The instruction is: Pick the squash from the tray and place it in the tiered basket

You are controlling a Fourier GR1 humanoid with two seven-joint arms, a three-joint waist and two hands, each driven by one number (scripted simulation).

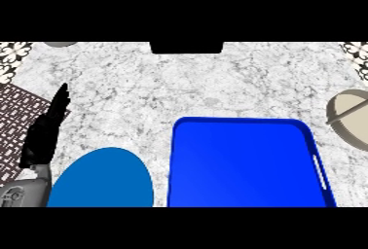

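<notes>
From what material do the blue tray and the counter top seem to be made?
The blue tray looks like glossy plastic: uniform colour, with a soft sheen across its floor. The counter top looks like polished marble or similar stone: white with grey veining. Neither is certain.

No readable text, label, brand, number or sign on any surface in head view.

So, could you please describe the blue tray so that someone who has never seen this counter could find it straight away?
Start from the grey-white marble counter that fills the view. The blue tray lies on it at the lower right of centre. It is rectangular with rounded corners and a raised rim, whereas the darker blue plate to its left is a flat oval, and the beige tiered basket sits at the right edge.
</notes>
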